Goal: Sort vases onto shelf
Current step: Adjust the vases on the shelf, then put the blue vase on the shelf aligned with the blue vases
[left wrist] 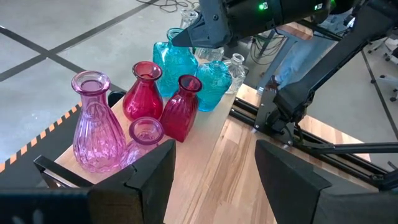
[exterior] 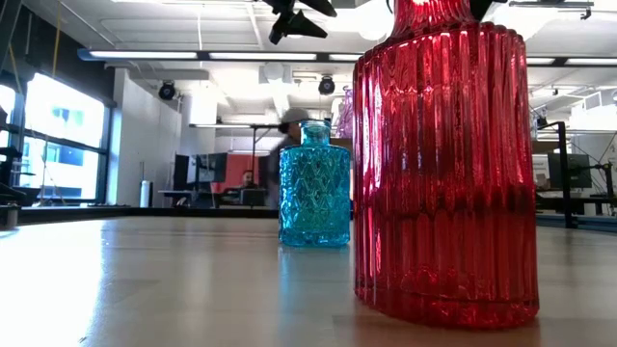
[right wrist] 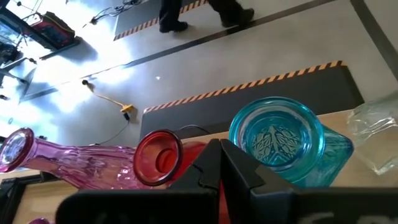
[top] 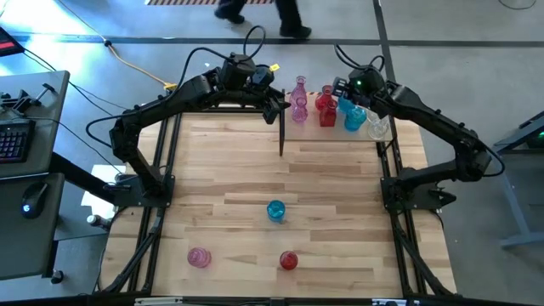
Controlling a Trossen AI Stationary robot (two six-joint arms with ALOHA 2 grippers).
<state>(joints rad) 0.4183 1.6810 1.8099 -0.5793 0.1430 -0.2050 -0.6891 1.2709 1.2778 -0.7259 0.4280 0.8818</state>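
Observation:
Several vases stand bunched on the pale shelf (left wrist: 208, 140) at the table's far edge: pink (left wrist: 96, 124), red (left wrist: 181, 109), turquoise (left wrist: 176, 59) and clear (left wrist: 235, 68). My left gripper (left wrist: 214, 180) hovers open just to their left, with nothing between its fingers. My right gripper (right wrist: 221, 171) is shut and slants down over the group, between a red vase's mouth (right wrist: 158, 158) and a turquoise vase's mouth (right wrist: 277, 140). On the tabletop near the front stand a turquoise vase (top: 275, 210), a pink one (top: 198, 257) and a red one (top: 289, 260). My right gripper's shut fingertips (left wrist: 180, 40) stand by the neck of the tall turquoise vase, coming from the table's right and slanting down. Whether they touch it, I cannot tell.
Black metal bars (top: 280, 132) edge the shelf and run down both sides of the table. A desk with a keyboard (top: 13, 140) stands to the left. A person walks on the floor beyond the far edge (top: 289, 17). Bare wood lies mid-table (top: 255, 170).

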